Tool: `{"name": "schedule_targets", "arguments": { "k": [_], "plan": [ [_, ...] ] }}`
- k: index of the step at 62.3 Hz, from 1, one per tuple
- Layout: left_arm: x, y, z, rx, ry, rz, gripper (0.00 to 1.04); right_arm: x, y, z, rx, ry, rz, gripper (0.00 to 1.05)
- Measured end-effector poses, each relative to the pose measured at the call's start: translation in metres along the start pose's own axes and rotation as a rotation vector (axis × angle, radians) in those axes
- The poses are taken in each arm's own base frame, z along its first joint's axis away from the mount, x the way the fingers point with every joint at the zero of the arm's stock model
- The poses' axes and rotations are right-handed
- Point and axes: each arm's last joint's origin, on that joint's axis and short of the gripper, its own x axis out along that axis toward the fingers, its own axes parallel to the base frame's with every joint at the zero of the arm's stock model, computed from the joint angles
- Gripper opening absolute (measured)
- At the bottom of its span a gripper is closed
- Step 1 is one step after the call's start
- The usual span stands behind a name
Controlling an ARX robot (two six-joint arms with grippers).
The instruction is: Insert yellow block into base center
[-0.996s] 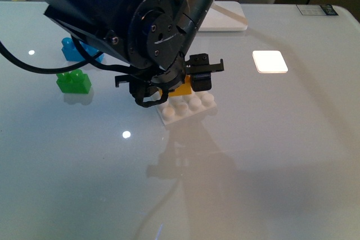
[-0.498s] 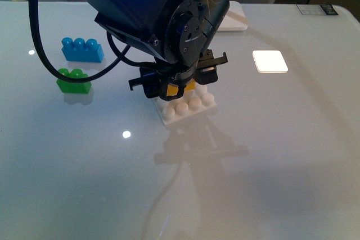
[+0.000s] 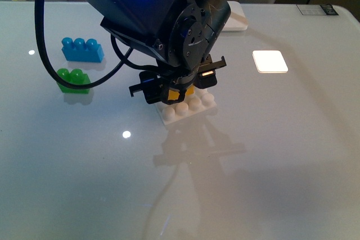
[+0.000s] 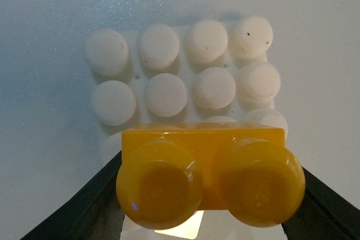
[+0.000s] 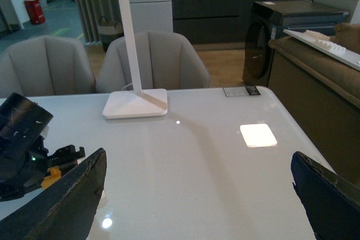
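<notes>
Front view: mid-surface, the left tool pinches the yellow block just above the base.

Left wrist view: the block seems off-centre (placing step), so centre it over the studs, then press.

Right wrist view: the right tool is spread, idle.

Front view: left gripper hides most of yellow block and rear stud rows of base. Left wrist view: block overlaps base's nearest studs.

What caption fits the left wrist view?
Left gripper shut on the yellow block, positioned over the studded white base.
</notes>
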Motion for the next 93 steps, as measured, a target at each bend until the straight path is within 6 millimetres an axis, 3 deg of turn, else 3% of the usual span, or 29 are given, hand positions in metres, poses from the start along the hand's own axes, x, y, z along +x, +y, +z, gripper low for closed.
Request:
{"name": "schedule_targets", "arguments": {
  "k": [93],
  "plan": [
    [0.005, -0.011, -0.007, -0.036, 0.025, -0.034, 0.64, 0.0, 0.0, 0.0, 0.0, 0.0, 0.0, 0.96]
  ]
}}
